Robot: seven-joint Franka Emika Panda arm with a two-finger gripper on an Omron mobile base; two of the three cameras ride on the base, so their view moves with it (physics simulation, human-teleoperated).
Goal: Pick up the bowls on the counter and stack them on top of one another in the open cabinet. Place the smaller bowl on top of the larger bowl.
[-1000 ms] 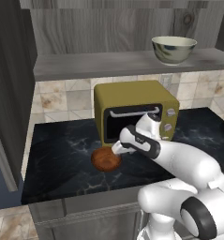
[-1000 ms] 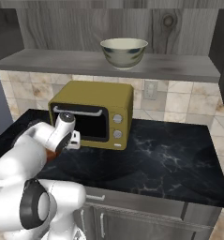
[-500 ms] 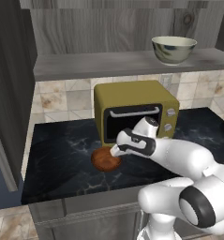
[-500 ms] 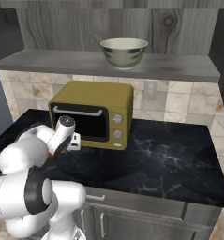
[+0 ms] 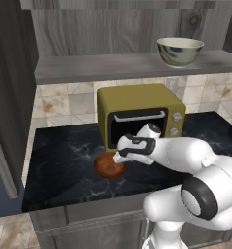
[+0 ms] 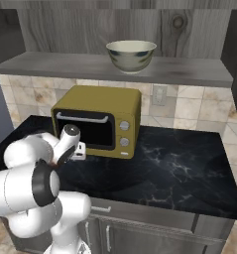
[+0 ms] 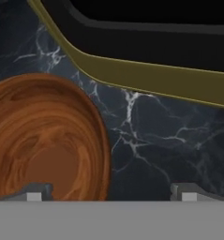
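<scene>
Claw (image 7: 108, 193) open astride the smaller bowl's (image 7: 43, 140) rim; microwave (image 7: 146, 75) edge close beyond.

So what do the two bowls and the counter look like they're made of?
The smaller bowl looks like polished wood: reddish-brown with swirling grain. The larger bowl looks like glazed ceramic: cream, glossy, with greyish-green markings. The counter looks like black marble with pale veins, though it could be an imitation.
</scene>
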